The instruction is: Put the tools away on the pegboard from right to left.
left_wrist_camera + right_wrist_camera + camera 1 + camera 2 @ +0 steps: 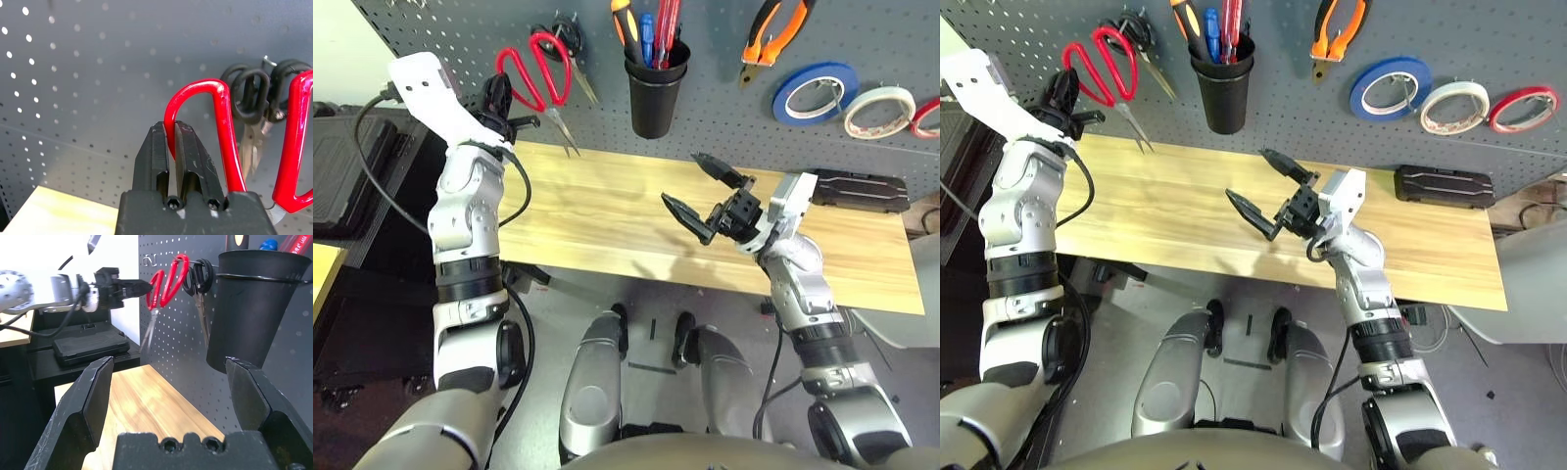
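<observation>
Right hand (697, 192): head views, spread wide, empty, above bare wooden table (607, 215). Left hand (505, 106): raised at pegboard (440, 29), pinching red-handled scissors (540, 73), blades hanging down. Pliers (773, 31), cream tape roll (878, 110), screwdriver (625, 24) in black cup (656, 93): stowed.
Left wrist view: fingers (188, 156) clamped on red loop; black-handled scissors (252, 93) on adjacent hook.
Right wrist view: scissors loops at hook.
Step, judged: last tool; next, seat loop, release.

The red-handled scissors (538, 76) are seen at the upper left of the frame, blades pointing down against the pegboard (724, 147). To their right, the screwdriver (625, 23) stands in the black cup (656, 96); the pliers (771, 34) and cream tape roll (878, 110) hang farther right.
</observation>
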You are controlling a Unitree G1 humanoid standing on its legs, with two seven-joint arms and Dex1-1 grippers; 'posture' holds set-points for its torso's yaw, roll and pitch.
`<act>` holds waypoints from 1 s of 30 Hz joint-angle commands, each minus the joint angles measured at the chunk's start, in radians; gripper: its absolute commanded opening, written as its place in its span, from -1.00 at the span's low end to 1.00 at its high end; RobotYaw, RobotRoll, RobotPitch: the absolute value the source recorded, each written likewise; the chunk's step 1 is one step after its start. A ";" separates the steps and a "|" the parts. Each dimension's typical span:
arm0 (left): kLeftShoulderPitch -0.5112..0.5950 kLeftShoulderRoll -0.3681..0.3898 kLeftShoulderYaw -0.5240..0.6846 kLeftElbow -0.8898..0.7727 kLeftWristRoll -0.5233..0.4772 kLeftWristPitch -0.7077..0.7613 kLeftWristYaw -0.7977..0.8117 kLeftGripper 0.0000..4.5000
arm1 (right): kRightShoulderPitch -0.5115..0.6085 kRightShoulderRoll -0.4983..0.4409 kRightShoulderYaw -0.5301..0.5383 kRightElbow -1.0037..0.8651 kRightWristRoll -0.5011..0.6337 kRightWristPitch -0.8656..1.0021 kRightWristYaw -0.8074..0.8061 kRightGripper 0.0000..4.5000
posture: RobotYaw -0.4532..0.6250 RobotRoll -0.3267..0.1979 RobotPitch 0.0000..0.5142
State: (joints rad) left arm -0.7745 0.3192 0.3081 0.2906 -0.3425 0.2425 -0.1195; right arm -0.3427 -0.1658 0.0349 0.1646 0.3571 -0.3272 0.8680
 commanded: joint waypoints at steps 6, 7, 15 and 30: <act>-0.129 -0.007 -0.025 0.299 0.062 -0.147 -0.028 -0.99 | 0.015 -0.005 0.003 0.018 -0.035 -0.025 -0.034 1.00 | 0.08 0.25 -0.10; -0.137 -0.006 -0.027 0.324 0.067 -0.157 -0.028 -0.99 | 0.016 -0.005 0.003 0.019 -0.036 -0.026 -0.036 1.00 | 0.06 0.25 -0.10; 0.019 -0.017 -0.040 0.209 0.074 -0.154 -0.044 -0.06 | 0.011 -0.014 -0.037 0.054 -0.102 -0.038 -0.162 1.00 | 0.05 0.25 -0.13; 0.431 0.006 0.036 -0.055 -0.019 -0.236 -0.198 0.99 | 0.041 0.005 -0.252 0.229 -0.381 -0.173 -0.857 1.00 | 0.03 0.25 -0.44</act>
State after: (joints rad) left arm -0.3667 0.3141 0.3303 0.2167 -0.3552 0.0416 -0.2906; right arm -0.3262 -0.1581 -0.1890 0.3678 -0.0017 -0.4804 0.0645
